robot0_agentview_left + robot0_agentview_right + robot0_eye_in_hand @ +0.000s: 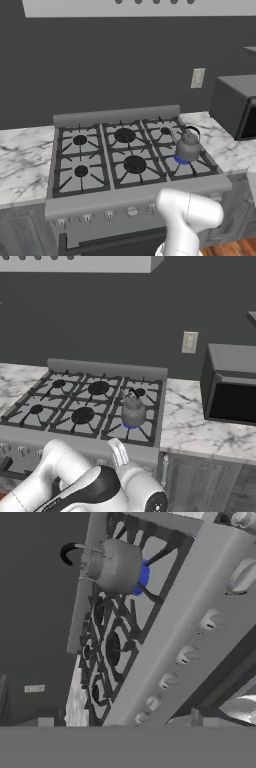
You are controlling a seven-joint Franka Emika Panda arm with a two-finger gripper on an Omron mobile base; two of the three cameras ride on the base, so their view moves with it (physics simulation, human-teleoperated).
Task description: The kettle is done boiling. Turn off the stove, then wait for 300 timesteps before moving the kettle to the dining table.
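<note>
The small grey kettle point(188, 146) point(133, 410) point(112, 566) stands upright on the front right burner of the stove point(100, 200) point(75, 442) point(200, 587). A blue flame point(181, 161) point(144, 577) burns under it. A row of small knobs point(132, 212) point(210, 619) runs along the stove's front panel. My hand hangs in front of the stove, above the level of its top, rolled sideways, and looks down across the knobs and the kettle. My gripper is open and holds nothing. The dining table is out of view.
A dark microwave point(237, 107) point(230, 386) sits on the marble counter point(20, 160) point(195, 426) right of the stove. A wall outlet point(198, 78) point(189, 342) is on the dark wall behind. A range hood point(140, 6) hangs above.
</note>
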